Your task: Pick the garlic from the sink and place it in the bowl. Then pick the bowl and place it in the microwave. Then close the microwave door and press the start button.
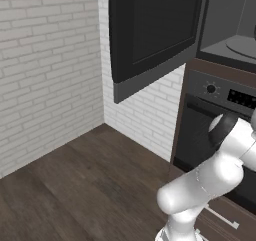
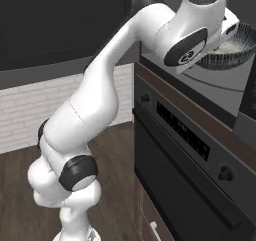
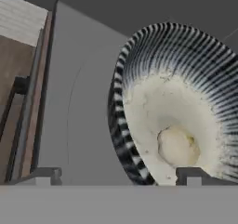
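The bowl [image 3: 186, 93], dark ribbed outside and whitish inside, sits on the grey floor of the microwave [image 3: 79, 107]. The pale garlic [image 3: 177, 146] lies in its bottom. My gripper [image 3: 118, 175] is open just above the bowl's near rim, its fingertips [image 3: 44, 174] spread wide and gripping nothing. In the right base view the bowl [image 2: 235, 47] rests inside the microwave cavity [image 2: 220, 87], just beyond my hand. The microwave door [image 1: 150, 30] stands swung open to the left. The sink is out of view.
A black oven [image 1: 215, 130] with a knob [image 1: 211, 89] sits right under the microwave; its front [image 2: 185, 185] is close to my arm. White brick walls [image 1: 45, 65] and a dark wood floor [image 1: 90, 180] lie to the left.
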You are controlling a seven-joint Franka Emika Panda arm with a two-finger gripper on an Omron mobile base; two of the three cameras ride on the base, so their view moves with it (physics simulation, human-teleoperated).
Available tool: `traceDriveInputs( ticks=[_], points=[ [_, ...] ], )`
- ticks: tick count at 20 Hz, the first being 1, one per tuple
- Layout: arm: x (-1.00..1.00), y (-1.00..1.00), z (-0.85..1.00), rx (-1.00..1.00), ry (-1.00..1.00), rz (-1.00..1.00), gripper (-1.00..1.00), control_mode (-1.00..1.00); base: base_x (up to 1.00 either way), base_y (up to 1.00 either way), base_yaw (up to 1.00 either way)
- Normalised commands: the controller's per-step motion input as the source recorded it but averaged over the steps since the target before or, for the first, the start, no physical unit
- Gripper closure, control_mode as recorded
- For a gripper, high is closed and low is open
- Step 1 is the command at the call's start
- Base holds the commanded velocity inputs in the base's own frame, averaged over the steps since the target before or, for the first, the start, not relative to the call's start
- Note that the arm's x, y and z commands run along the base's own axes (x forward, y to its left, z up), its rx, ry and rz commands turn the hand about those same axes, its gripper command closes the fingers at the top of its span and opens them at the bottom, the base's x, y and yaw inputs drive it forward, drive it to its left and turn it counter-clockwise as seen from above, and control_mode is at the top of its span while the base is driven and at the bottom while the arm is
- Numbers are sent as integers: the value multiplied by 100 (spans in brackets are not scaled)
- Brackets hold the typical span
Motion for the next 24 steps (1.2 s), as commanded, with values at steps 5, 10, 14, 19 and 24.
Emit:
traceDriveInputs(
  ticks=[5, 10, 14, 19, 24],
  points=[
    [-99, 100, -97, -15, -81, 1, -100, -100, 0, 0, 0],
    [-87, 100, -22, -26, -48, 0, -100, -100, 0, 0, 0],
    [-83, 100, 0, -31, -18, 0, -100, -100, 0, 0, 0],
    [-78, 100, 0, -29, -18, 0, -100, -100, 0, 0, 0],
    [-91, 100, 0, -33, -12, 0, -100, -100, 0, 0, 0]
  ],
)
